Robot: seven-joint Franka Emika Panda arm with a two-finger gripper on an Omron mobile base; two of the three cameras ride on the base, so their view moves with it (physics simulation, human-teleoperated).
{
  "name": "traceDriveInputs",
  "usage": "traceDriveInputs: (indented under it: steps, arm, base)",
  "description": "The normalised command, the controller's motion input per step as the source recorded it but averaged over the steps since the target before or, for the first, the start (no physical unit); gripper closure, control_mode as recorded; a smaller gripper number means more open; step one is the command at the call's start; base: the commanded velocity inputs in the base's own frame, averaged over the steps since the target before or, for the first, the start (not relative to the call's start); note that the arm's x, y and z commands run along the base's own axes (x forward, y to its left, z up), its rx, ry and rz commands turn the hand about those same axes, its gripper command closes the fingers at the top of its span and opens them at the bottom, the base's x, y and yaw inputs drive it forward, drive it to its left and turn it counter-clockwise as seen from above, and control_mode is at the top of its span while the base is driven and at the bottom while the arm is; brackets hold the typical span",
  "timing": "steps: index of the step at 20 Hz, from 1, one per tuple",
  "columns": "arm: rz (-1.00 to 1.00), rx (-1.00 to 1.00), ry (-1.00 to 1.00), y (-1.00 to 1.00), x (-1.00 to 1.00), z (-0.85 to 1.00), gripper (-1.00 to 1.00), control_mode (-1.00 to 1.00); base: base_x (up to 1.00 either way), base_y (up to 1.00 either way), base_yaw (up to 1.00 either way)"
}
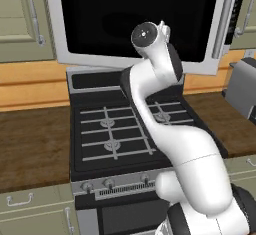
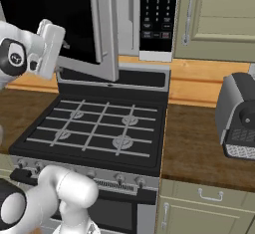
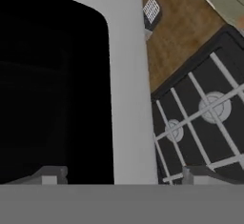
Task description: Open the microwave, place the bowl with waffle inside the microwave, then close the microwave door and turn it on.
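Microwave door swung partly out from the microwave, hanging above the rear of the black gas stove; silver bar handle on its right edge, keypad panel exposed beside it. Gripper raised close against the door, above the stove's back burners, fingers spread wide, one on the dark glass side and one past the silver frame edge, gripping nothing. Grey coffee machine on the wooden counter right of the stove. Bowl and waffle: cannot tell where.
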Motion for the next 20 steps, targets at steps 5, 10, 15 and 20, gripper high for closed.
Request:
traceDriveInputs:
  steps: [5, 10, 15, 20]
  arm:
    - [0.17, 0.26, -0.02, -0.12, 0.7, 0.19, -1.0, -1.0]
    - [0.15, 0.28, -0.09, -0.16, 0.57, 0.03, -1.0, -1.0]
    - [0.13, 0.31, -0.18, -0.15, 0.55, 0.0, -1.0, -1.0]
    - [0.14, 0.31, -0.21, -0.07, 0.57, 0.0, -1.0, -1.0]
  base:
    - [0.0, 0.0, 0.0]
    - [0.0, 0.0, 0.0]
    - [0.0, 0.0, 0.0]
    - [0.0, 0.0, 0.0]
